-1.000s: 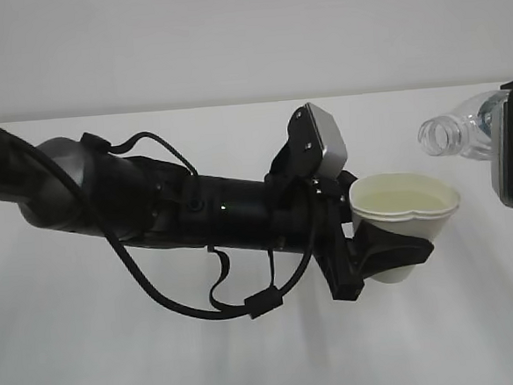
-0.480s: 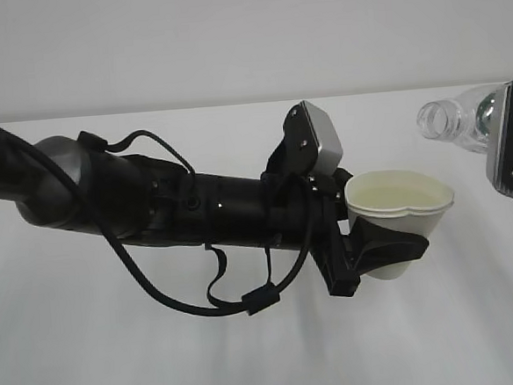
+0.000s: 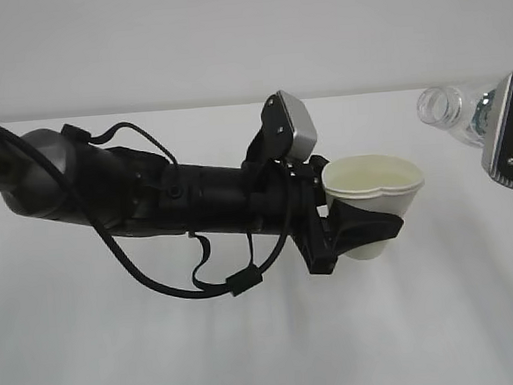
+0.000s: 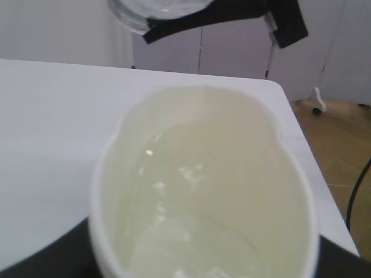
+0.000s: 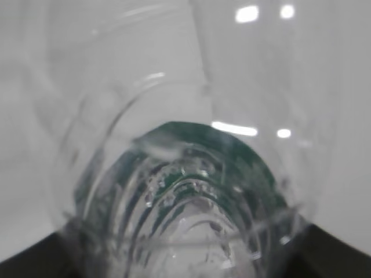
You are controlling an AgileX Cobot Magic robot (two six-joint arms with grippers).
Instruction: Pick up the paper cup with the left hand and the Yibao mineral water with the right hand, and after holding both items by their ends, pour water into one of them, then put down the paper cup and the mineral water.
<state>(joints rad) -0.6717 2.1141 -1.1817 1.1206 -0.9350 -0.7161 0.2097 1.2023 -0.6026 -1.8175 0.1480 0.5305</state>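
The left hand (image 3: 352, 230) reaches in from the left edge of the exterior view, its black arm stretched almost level across the white table (image 3: 250, 351) and held above it, with loose black cables (image 3: 201, 284) looping below the forearm and a grey-white box (image 3: 294, 125) standing up at the wrist. Its two black prongs are set part-way apart and closed around the lower body of the paper cup (image 3: 373, 187), which sits upright in the grip, clear of the table, right of centre. The cup's rim is pressed out of round where the prongs squeeze it; the left wrist view shows its pale yellowish inside (image 4: 203, 191) holding clear water. Farther right and a little higher, the Yibao mineral water (image 3: 449, 113) lies tilted, its open, capless neck pointing left toward the cup but apart from it. The right hand (image 3: 509, 126) enters at the right edge, only its grey-white wrist part and black body showing, and it grasps the bottle's far end with its jaws partly spread around it. The right wrist view looks straight along the ribbed clear bottle (image 5: 185, 191), with droplets inside and the dark green label showing through.
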